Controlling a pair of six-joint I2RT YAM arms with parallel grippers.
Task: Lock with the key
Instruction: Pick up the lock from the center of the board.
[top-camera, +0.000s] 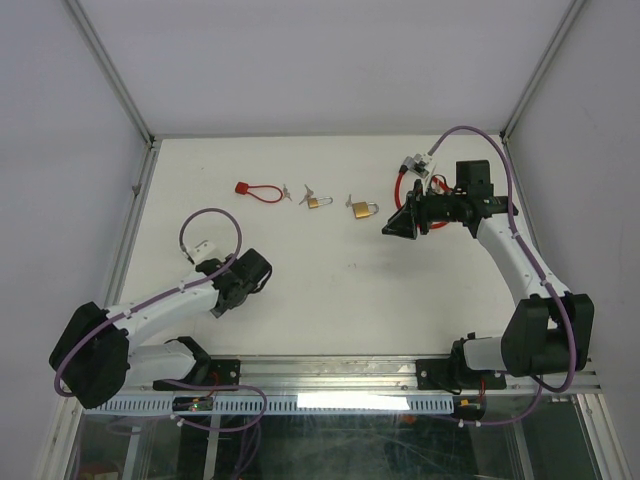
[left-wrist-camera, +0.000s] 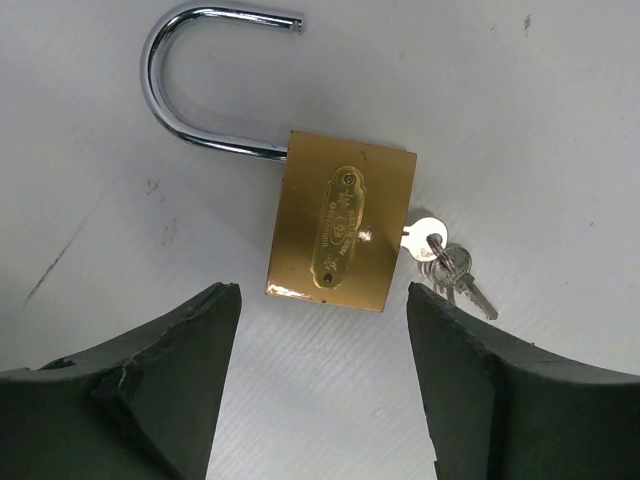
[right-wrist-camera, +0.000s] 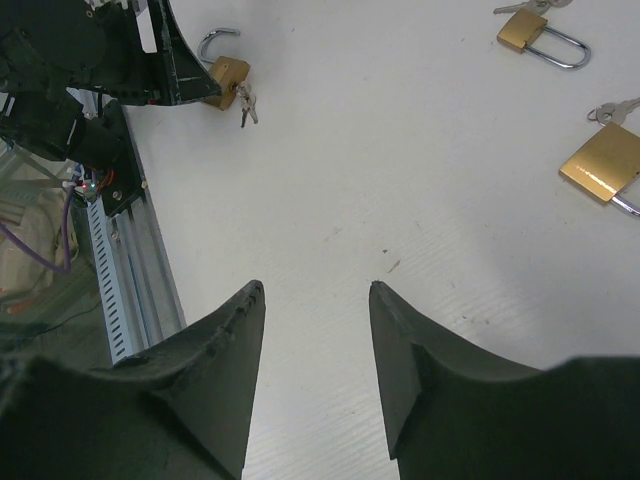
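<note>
left pincer (left-wrist-camera: 321, 298) wide over unlatched padlock (left-wrist-camera: 340, 225), key (left-wrist-camera: 428, 238) inserted | right pincer (right-wrist-camera: 315, 292) apart, empty | padlock hidden from top camera

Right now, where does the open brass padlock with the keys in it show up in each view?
Top external: not visible, probably hidden under the left claw.
Left wrist: the padlock lies at the centre, just beyond the open claw tips, with its hoop swung open at upper left.
Right wrist: small, at top left, beside the left claw.
Shared landmark: the keys stuck in the padlock's end, seen in both wrist views.
</note>
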